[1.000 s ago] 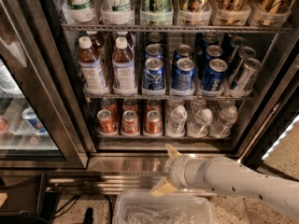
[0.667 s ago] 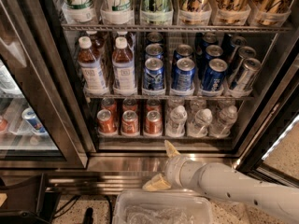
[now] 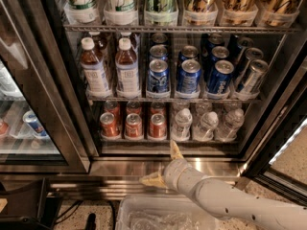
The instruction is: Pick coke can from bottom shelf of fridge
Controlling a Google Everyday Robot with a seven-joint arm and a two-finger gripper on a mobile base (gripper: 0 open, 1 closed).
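The fridge (image 3: 144, 169) stands open in front of me, with its steel base at the bottom. Three red coke cans (image 3: 133, 126) stand in a front row at the left of the bottom shelf (image 3: 144, 141), with more red cans behind them. My gripper (image 3: 163, 165) is open and empty. It sits in front of the steel base, just below the bottom shelf and a little right of the coke cans. One pale finger (image 3: 175, 150) points up toward the shelf edge, and the other finger (image 3: 151, 179) points left. My white arm comes in from the lower right.
Clear water bottles (image 3: 205, 124) fill the right of the bottom shelf. Blue cans (image 3: 188, 75) and brown drink bottles (image 3: 95, 70) stand on the rack above. A clear plastic bin (image 3: 163, 217) lies below my gripper. The dark door frame (image 3: 283, 128) is at the right, and another cooler door (image 3: 29, 123) at the left.
My gripper has moved a little left and in toward the bottom shelf, and its lower finger has swung out to the left. The cans have not moved.
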